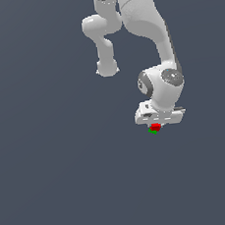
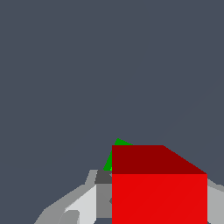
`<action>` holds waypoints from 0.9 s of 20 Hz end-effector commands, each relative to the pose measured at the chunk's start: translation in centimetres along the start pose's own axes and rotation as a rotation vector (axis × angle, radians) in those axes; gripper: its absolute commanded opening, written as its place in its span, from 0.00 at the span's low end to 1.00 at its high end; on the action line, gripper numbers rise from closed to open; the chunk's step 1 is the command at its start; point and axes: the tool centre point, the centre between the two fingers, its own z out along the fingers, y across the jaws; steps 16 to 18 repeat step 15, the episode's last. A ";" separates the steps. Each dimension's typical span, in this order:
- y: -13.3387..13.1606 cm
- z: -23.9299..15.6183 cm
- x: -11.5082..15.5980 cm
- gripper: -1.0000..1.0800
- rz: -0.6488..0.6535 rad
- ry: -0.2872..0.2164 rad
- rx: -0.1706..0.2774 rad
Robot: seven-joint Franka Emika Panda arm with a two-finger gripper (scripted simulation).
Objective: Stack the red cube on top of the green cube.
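One red cube (image 2: 159, 192) over one green cube (image 2: 114, 158).

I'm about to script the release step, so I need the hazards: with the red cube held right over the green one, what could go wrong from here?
1. The red cube hides nearly all of the green cube; only a corner peeks out, so the two may be offset and the stack could topple.
2. In the exterior view the cubes nearly touch under the gripper; pressing lower might shove the green cube aside.
3. Opening the jaws unevenly could drag the red cube off.

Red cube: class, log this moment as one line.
red cube: in gripper | green cube: beneath, mostly hidden | release: not yet
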 end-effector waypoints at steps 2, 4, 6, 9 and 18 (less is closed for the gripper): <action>-0.2 0.2 -0.8 0.00 0.001 0.001 0.000; -0.3 0.3 -0.9 0.00 0.001 0.001 0.000; -0.3 0.3 -1.0 0.96 0.001 0.001 0.000; -0.3 0.3 -1.0 0.96 0.001 0.001 0.000; -0.3 0.3 -1.0 0.96 0.001 0.001 0.000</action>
